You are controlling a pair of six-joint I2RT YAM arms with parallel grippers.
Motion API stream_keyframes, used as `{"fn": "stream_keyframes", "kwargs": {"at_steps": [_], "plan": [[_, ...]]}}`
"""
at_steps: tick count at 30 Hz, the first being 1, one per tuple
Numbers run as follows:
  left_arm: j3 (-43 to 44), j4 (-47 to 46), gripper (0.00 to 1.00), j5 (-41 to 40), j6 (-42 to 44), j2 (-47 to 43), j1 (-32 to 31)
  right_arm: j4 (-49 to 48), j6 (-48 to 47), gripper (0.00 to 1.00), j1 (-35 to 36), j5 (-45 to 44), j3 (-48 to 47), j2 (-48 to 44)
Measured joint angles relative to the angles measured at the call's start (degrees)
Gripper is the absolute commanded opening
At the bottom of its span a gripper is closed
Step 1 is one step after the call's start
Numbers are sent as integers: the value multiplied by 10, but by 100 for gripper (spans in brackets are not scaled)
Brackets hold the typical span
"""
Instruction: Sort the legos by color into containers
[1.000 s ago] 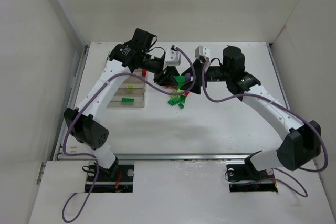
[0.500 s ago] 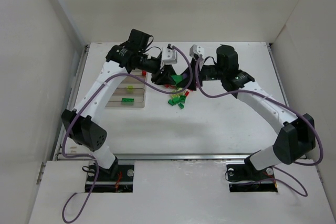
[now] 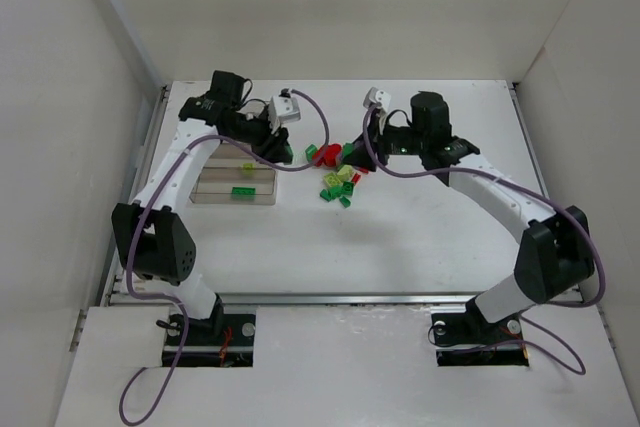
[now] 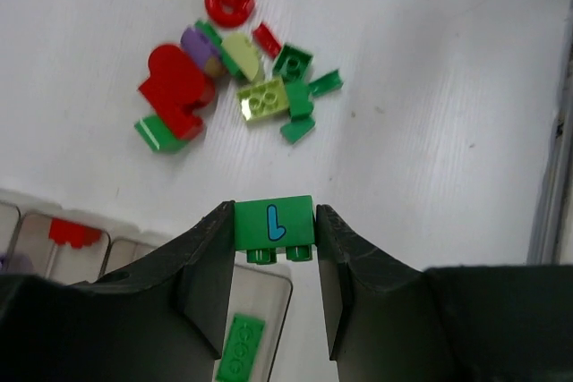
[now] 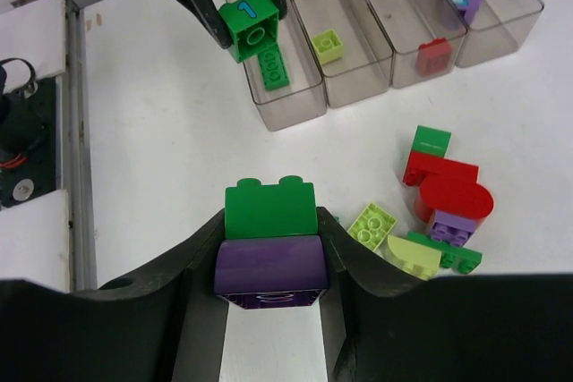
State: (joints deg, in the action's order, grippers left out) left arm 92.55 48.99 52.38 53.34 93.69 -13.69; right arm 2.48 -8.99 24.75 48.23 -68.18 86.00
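Beside the tray (image 3: 218, 195), withdrawn left hand (image 4: 273, 228) pinches green brick (image 4: 273, 217); right hand (image 5: 271, 225), purple brick (image 5: 269, 272).

Clear tray (image 3: 215, 189) at left, loose coloured legos (image 3: 338, 179) scattered just beside it

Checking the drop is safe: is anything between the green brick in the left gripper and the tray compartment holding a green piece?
Nothing visible. The left gripper holds the green brick beside that open-topped compartment, which contains only a flat green piece.
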Motion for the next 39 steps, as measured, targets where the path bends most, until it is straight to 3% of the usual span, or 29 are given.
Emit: {"fn": "stream_keyframes", "kwargs": {"at_steps": [5,8,12,14,18,21,28,32,39], "plan": [[-97,-41,1,-72,30,2,67,1,0,0,1,-3,-7,39],[-138,-64,8,-118,49,3,101,2,0,0,3,-3,-12,54],[-160,-92,22,-154,69,3,105,1,0,0,11,-4,-29,70],[-161,-101,37,-164,75,3,104,1,0,0,14,-5,-36,73],[-161,-115,54,-176,83,3,103,0,3,0,19,-4,-47,74],[-161,-119,60,-181,84,3,104,1,3,0,21,-4,-50,74],[-161,-111,60,-179,105,-10,104,1,6,0,21,-5,-50,73],[-155,-96,60,-165,131,-47,88,1,13,0,21,-2,-50,60],[-148,-130,80,-131,206,-176,-25,1,31,0,27,23,-50,17]]}}
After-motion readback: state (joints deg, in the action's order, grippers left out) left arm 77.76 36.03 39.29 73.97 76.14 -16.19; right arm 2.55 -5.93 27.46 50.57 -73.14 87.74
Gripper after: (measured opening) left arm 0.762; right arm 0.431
